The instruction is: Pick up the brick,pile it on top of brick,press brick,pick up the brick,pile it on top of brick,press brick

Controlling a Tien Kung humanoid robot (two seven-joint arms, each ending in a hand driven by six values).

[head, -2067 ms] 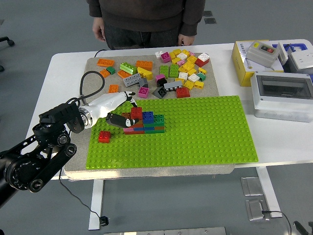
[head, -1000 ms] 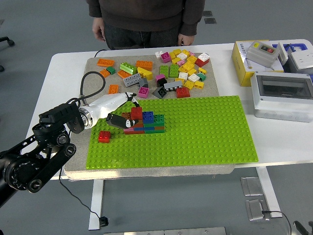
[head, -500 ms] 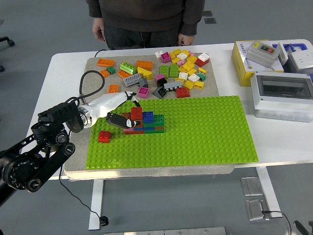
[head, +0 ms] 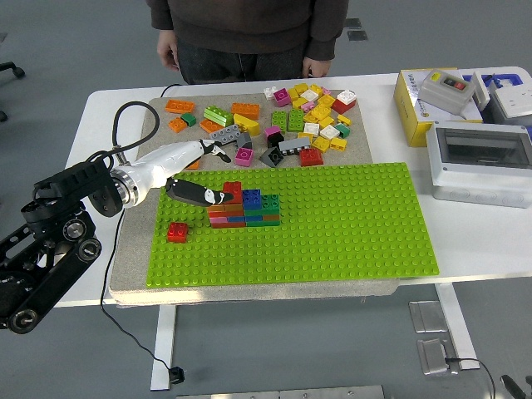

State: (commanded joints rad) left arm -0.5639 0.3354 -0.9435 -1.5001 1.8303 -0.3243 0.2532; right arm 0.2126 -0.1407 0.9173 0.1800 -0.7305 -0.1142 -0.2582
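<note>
A stack of bricks (head: pixel 246 211) stands on the green baseplate (head: pixel 357 220) near its left end, with a red brick (head: pixel 233 191) and a blue brick (head: pixel 251 198) on top. My left hand (head: pixel 212 174) is just left of the stack. Its white fingers (head: pixel 218 151) are spread and lifted toward the loose bricks, and its black thumb lies against the red top brick. It holds nothing. A single red brick (head: pixel 176 232) sits on the plate's left edge. My right arm is out of view.
Several loose bricks (head: pixel 312 112) lie on the grey mat (head: pixel 158 108) behind the baseplate. A person (head: pixel 249 33) stands at the far side, hands hanging. A yellow box (head: pixel 436 91) and a grey enclosure (head: pixel 482 162) stand at the right.
My left arm has drawn back to the left and up. The fingers have lifted off the stack; the thumb still rests by the red top brick. The bricks have not moved.
</note>
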